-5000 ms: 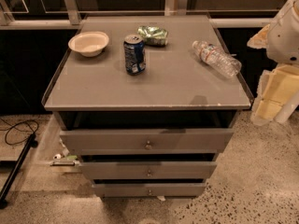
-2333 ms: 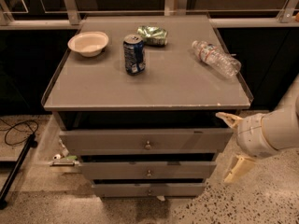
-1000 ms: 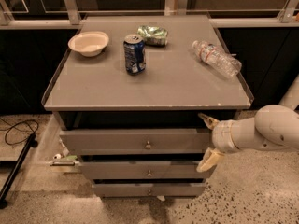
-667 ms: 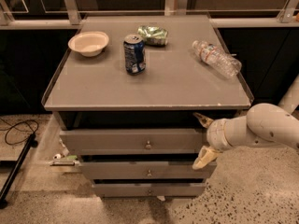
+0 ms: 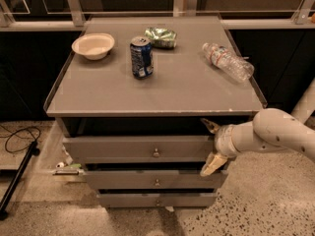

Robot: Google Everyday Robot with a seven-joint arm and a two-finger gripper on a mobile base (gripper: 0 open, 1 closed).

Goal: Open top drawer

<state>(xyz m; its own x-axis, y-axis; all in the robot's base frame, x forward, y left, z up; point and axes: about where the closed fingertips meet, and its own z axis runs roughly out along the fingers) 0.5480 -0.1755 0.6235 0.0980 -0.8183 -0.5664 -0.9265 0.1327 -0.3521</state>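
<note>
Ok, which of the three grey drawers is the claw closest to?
The top drawer, the widest, tallest front right under the tabletop. The open claw sits at its right end; the narrower middle drawer and bottom drawer lie lower.

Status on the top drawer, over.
Claw open, at right end of top drawer front. Knob ungripped, drawer not pulled out. Nothing between claw and knob.
</note>
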